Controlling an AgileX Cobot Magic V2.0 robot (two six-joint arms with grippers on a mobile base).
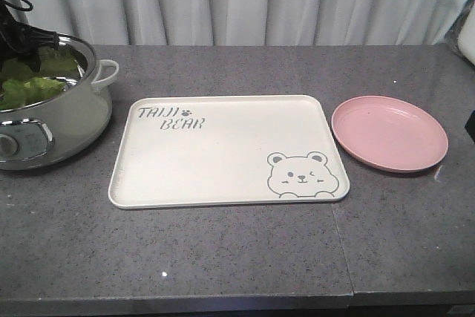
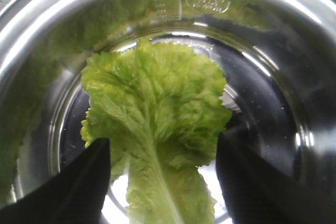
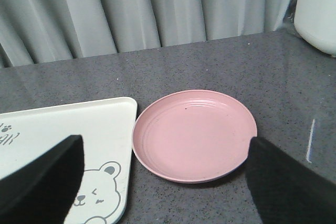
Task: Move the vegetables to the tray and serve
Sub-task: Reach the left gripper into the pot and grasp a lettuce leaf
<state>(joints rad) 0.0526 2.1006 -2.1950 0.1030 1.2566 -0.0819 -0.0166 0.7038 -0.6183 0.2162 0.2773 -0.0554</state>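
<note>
The thin lettuce leaf [image 2: 157, 93] could be torn or dropped short of the tray [image 1: 223, 146] if only its limp edge is pinched; it is seen lying in the steel pot [image 2: 294, 9], between the widely parted fingers of the left gripper [image 2: 163, 140], with no grip yet taken

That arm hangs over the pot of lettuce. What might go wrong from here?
The left end effector is open astride a lettuce leaf; closing may tear it or let it slip. Its fingers sit near the pot wall and might scrape it. The pink plate lies beside the tray, so the leaf might land there.
</note>
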